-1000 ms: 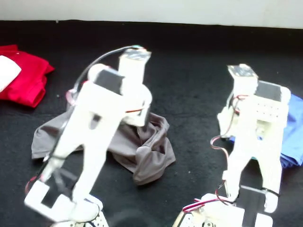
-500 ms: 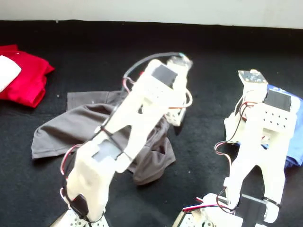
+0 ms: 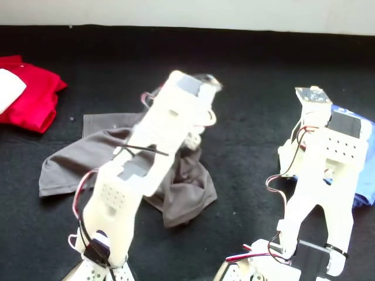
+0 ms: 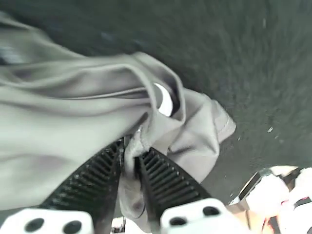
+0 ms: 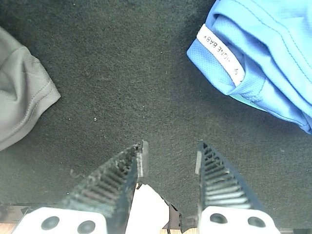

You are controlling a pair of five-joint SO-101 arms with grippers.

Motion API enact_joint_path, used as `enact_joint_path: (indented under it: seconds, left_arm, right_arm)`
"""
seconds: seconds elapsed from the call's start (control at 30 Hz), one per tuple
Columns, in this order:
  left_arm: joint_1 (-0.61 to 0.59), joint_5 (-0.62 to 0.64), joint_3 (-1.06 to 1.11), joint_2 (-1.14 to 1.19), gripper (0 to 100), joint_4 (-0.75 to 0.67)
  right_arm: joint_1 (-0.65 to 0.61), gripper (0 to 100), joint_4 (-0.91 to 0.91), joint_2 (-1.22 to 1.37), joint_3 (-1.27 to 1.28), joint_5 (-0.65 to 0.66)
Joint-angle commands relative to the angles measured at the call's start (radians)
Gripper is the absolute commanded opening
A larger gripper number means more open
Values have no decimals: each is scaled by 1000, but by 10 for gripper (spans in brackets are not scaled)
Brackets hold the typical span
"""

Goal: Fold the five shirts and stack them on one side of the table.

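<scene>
- Seeing red shirt (image 3: 35, 96) lying folded at 10 o'clock on the black table (image 3: 246, 76), running off the high view's edge.
- Spotting white cloth (image 3: 9, 88) resting on the red shirt's 9 o'clock side; not telling whether it is a shirt.
- Finding gray shirt (image 3: 70, 161) lying crumpled and unfolded, spreading from 8 o'clock toward the table's centre, well apart from the red shirt.
- Noting left arm (image 3: 146, 158) stretching over the gray shirt toward 1 o'clock and covering its middle.
- Catching left gripper (image 4: 130, 148) pinching a fold of the gray shirt, jaws nearly together with cloth squeezed between them and more fabric bunching just past the fingertips.
- Seeing right arm (image 3: 325, 170) standing at 4 o'clock, just beside the blue shirt (image 3: 364, 170).
- Noting right gripper (image 5: 169, 156) hovering over bare table, jaws parted and holding nothing, sitting between the gray shirt's hem and the blue shirt and touching neither.
- Finding blue shirt lying rumpled at the 3 o'clock edge, partly hiding behind the right arm, neck label showing in the right wrist view.
</scene>
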Motion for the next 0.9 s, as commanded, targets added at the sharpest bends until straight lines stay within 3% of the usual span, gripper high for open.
enact_joint_path:
  seconds: [0.0, 0.23, 0.43, 0.53, 0.73, 0.87]
  left_arm:
    - [-127, -17, -96, -162, 7, 12]
    - [-252, -77, -113, -174, 12, 15]
    - [-297, -78, -113, -312, 190, 25]
    - [-321, -112, -96, -417, 194, 29]
    - [-361, -279, 367, -693, 168, 29]
    - [-357, -304, 773, -883, 168, 20]
  right_arm:
    - [7, 166, 12, -36, 2, 14]
    - [1, 166, 12, -36, 2, 14]
    - [5, 166, 12, -38, 2, 14]
    - [7, 166, 13, -38, 2, 14]
    - [4, 166, 13, -38, 2, 14]
    - [4, 166, 13, -38, 2, 14]
